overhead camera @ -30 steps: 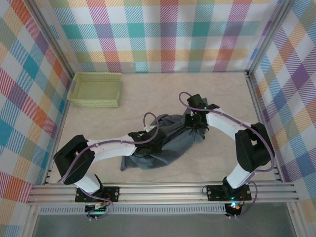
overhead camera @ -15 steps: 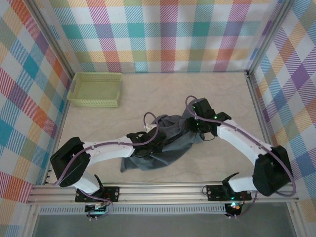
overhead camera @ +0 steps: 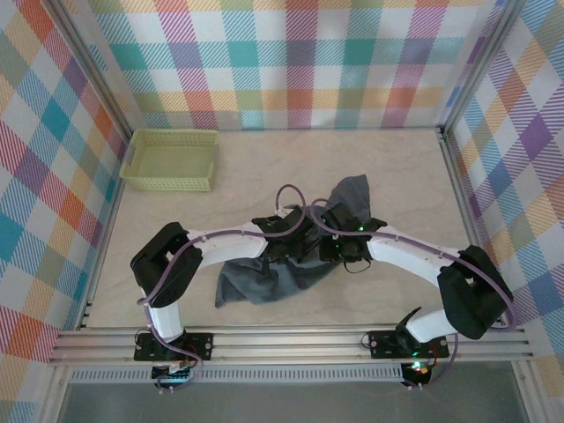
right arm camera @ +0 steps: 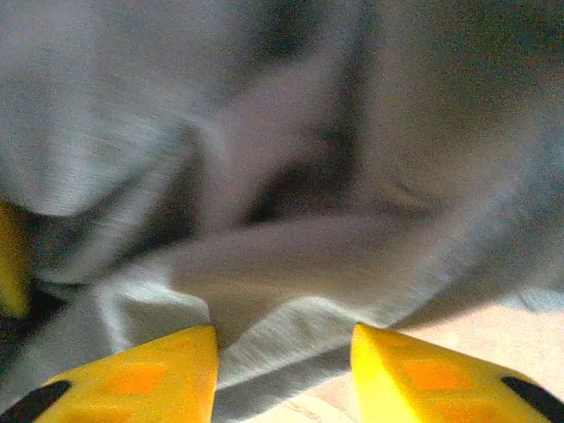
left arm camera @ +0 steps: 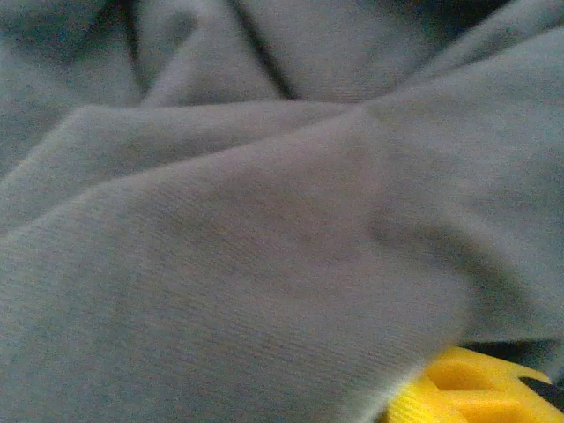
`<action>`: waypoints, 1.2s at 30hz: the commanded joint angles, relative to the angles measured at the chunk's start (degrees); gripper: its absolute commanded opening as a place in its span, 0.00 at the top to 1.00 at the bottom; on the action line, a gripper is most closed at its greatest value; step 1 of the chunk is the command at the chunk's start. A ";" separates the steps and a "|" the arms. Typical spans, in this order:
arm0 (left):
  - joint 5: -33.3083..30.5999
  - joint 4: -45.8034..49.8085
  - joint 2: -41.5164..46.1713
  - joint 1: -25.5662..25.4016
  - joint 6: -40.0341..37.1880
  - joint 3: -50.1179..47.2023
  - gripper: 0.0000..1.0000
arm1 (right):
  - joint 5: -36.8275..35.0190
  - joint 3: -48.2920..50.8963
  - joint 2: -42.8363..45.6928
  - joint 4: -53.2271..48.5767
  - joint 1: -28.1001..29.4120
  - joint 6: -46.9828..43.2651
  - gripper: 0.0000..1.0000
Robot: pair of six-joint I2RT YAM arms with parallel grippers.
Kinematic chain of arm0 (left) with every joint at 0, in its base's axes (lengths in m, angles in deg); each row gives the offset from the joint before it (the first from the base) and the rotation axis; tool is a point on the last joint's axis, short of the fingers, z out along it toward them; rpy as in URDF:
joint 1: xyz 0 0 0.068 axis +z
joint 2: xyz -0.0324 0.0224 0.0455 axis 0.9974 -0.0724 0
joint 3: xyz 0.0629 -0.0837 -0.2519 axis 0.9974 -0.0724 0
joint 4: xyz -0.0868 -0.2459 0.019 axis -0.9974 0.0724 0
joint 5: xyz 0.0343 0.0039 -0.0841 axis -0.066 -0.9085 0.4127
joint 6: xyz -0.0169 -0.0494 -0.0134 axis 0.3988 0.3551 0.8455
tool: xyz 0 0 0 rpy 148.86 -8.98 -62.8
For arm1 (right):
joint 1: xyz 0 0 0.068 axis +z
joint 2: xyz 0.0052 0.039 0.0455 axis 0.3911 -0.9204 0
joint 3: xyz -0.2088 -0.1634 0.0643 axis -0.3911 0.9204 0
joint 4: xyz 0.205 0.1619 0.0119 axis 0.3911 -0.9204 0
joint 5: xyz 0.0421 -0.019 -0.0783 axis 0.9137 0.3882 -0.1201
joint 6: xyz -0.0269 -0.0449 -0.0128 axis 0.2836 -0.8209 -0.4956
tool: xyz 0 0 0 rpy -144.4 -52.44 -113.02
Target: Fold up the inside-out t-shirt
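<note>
Mid-table, left gripper part open at t-shirt (overhead camera: 257,282); right gripper (right arm camera: 280,370) parted; basket (overhead camera: 167,183) apart, far-left.

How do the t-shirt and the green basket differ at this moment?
The t-shirt is slate blue-grey cloth; the basket is pale yellow-green mesh. The t-shirt lies crumpled in the middle; the basket sits square in the far left corner. Both rest on the table.

Bright plaid walls (overhead camera: 300,62) close three sides of a pale marbled counter (overhead camera: 264,159); metal rails (overhead camera: 291,342) line its near edge.
</note>
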 commanded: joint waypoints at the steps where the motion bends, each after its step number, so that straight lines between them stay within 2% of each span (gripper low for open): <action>1: -1.29 2.42 1.09 1.16 0.82 -0.39 0.48 | -1.67 4.40 2.11 -0.61 -0.07 6.50 0.59; 5: -1.17 0.79 3.86 0.83 1.94 -3.84 0.48 | 0.94 8.47 4.39 0.78 0.01 8.50 0.66; 8: -5.56 1.69 6.83 -1.82 1.43 -5.20 0.48 | 1.45 8.23 6.76 -0.02 0.57 8.04 0.70; 10: -8.71 2.31 9.50 -4.09 1.04 -6.06 0.48 | 0.19 6.90 10.32 -1.71 0.80 7.39 0.68; 13: -8.11 -0.72 13.54 -5.01 2.19 -9.45 0.50 | -0.61 4.29 14.14 -2.19 0.81 6.28 0.58; 16: -7.14 -3.19 15.23 -4.99 3.82 -11.66 0.52 | 1.40 1.37 12.78 0.18 0.81 6.70 0.38; 18: -5.96 -4.05 15.09 -4.85 4.77 -12.12 0.52 | 2.99 -0.61 10.10 2.47 0.81 6.55 0.34; 24: -1.82 -7.18 13.30 -4.03 10.01 -14.39 0.58 | 4.95 -9.94 -0.16 3.20 1.79 -0.12 0.44; 29: 0.17 -13.22 13.18 -3.84 14.91 -19.47 0.62 | 2.77 -13.26 -7.01 2.04 5.44 -0.99 0.52; 32: 0.48 -15.22 13.24 -3.76 16.31 -21.43 0.62 | 0.61 -14.77 -10.20 1.16 7.58 -1.04 0.59; 36: 0.84 -15.44 12.96 -3.76 16.32 -21.65 0.62 | -1.80 -16.18 -14.50 0.29 9.03 -1.04 0.63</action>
